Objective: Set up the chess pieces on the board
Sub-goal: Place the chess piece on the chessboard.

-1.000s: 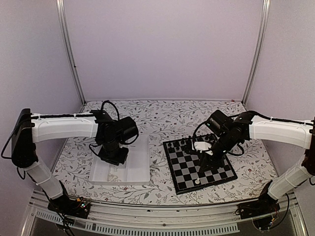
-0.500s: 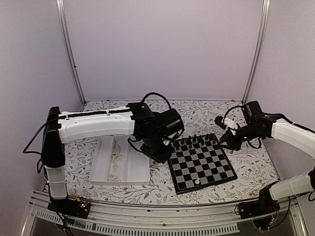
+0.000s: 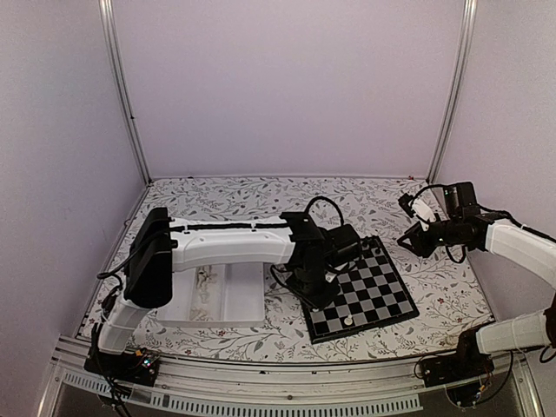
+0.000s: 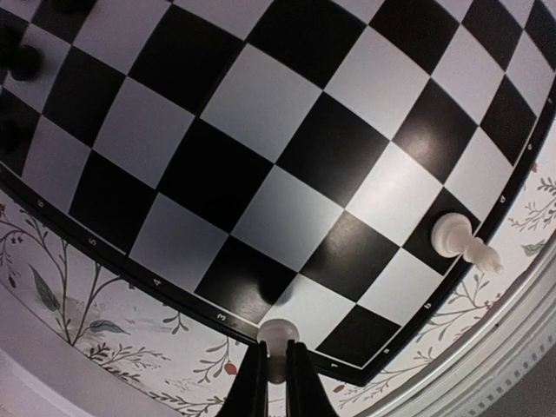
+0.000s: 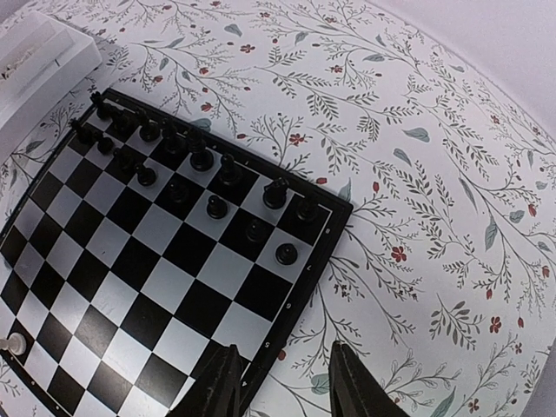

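Soft, even light; a glare patch on the board (image 4: 415, 155); wrist views bulge at edges.

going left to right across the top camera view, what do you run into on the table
white tray → left gripper, shut on a white pawn → lone white piece standing on the board → right gripper, open. The board itself is left out of the order because the left gripper overlaps it.

Enclosure: plain pale lilac back wall (image 3: 287, 87), matching side walls left and right. Aluminium posts in the far corners, left post (image 3: 122, 87) and right post (image 3: 452, 87). Bench (image 3: 261, 195) covered in white floral-print cloth. Slotted aluminium rail (image 3: 287, 395) along near edge. Lighting even, soft shadows.
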### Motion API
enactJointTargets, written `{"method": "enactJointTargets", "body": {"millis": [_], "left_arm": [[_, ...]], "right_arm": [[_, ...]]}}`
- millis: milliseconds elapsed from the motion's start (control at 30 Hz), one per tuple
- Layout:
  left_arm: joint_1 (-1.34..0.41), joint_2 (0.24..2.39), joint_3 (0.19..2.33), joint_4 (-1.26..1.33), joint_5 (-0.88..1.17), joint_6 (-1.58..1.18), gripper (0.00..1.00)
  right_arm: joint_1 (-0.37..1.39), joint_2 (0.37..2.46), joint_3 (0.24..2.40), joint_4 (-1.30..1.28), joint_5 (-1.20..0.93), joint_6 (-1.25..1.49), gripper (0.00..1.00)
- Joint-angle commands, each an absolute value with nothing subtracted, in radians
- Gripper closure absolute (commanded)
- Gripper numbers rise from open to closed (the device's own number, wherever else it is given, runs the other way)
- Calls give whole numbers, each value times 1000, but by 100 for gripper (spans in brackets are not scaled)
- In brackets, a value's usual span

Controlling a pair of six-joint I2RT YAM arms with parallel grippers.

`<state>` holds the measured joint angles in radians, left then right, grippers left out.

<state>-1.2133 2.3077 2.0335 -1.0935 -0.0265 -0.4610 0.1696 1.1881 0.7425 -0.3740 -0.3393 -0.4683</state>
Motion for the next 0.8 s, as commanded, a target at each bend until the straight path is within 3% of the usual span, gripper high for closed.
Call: {"method": "enactJointTargets", "body": {"millis": [0,300,667,767], "left_arm": [[-1222,2324,2063,-1090,-8,-476,95],[-1230,2347,2061,-1096,92,-461,95],[-1230,2356,2060,-1102,46,-478,93],[-1230,2361,2060,-1106,51,-480,88]], "right_arm": [[166,1186,739,-348,-364,-460,62],[165,1195,740,-354,-382,-468,62],[165,1198,741,-356,-389,-469,62],[165,1201,741,-357,-390,-469,62]]}}
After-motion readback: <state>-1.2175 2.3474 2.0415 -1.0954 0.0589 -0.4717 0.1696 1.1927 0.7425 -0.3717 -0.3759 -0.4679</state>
